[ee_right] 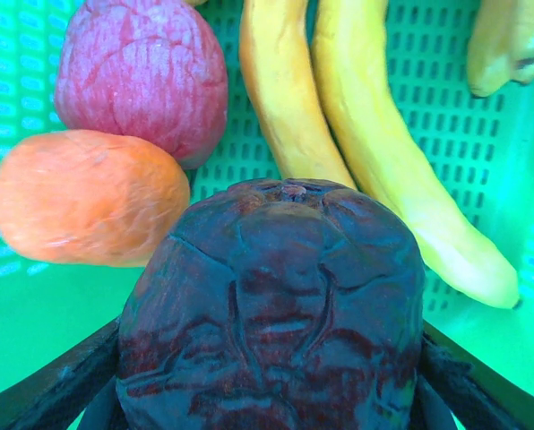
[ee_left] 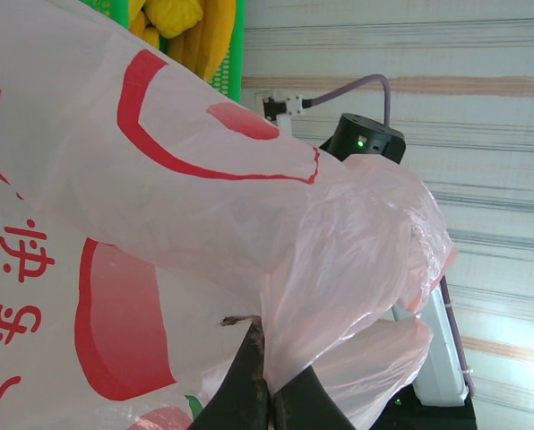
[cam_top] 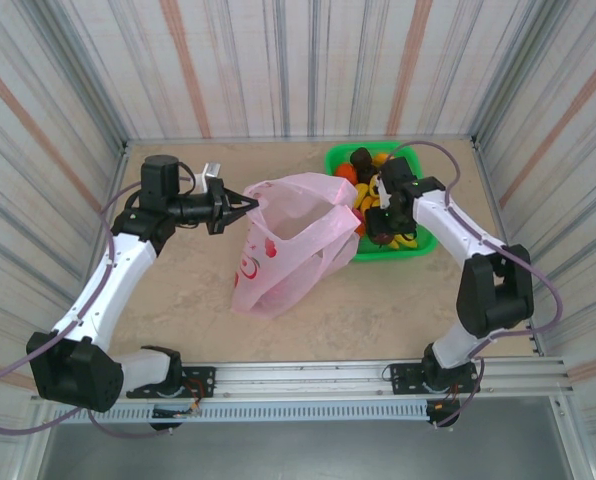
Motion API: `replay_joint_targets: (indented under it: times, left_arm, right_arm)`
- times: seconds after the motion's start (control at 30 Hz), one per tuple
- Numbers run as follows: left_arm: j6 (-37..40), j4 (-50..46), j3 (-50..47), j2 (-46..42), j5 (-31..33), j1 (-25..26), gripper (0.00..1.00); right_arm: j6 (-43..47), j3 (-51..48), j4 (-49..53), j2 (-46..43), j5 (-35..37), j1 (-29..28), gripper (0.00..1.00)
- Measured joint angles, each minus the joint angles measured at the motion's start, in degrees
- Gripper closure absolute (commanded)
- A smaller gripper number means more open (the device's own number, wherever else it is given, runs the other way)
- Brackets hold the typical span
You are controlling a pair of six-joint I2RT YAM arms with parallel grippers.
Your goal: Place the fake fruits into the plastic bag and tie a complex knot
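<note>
Your right gripper point(ee_right: 267, 403) is clamping the dark purple fruit point(ee_right: 276, 296), with its fingers point(ee_right: 43, 394) spread wide and pressing on either flank. The piece is bulky, so you are taking it across its broadest part. It is working inside the green tray point(cam_top: 335, 160), where two bananas point(ee_right: 383, 161), an orange point(ee_right: 88, 197) and a pink-red fruit point(ee_right: 142, 72) are lying just behind the held piece. Whether the fruit is clear of the tray floor, I cannot tell.

Your left gripper point(cam_top: 244, 207) is pinching fully shut on a fold near the rim of the plastic bag point(cam_top: 278, 255). It is holding that edge up off the table point(cam_top: 178, 290), so the mouth is gaping toward the tray. The bag is lying between your two arms, with its right side touching the tray. You are probably loading fruit, and most pieces are waiting in the tray, with no knot begun. In carrying this piece across, you are likely needing to clear the raised rim, since the thin film could sag shut.
</note>
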State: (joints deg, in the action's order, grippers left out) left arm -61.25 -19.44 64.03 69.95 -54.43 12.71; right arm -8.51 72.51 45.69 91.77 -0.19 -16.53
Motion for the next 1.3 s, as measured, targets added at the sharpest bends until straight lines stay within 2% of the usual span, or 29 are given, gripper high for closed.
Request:
replay_joint_targets:
  times: [0.7,1.13,1.3]
  left_arm:
    - [0.02,0.02,0.0,0.0,0.46,0.81,1.0]
    - [0.04,0.02,0.0,0.0,0.44,0.81,1.0]
    - [0.24,0.02,0.0,0.0,0.44,0.81,1.0]
  right_arm:
    - [-0.02,-3.87,0.83,-23.58,-11.13,7.21,0.43]
    - [-1.6,-8.87,-1.57,-37.42,-26.86,7.56,0.44]
    - [-3.34,-11.15,-3.06,-39.91,-31.1,6.69,0.44]
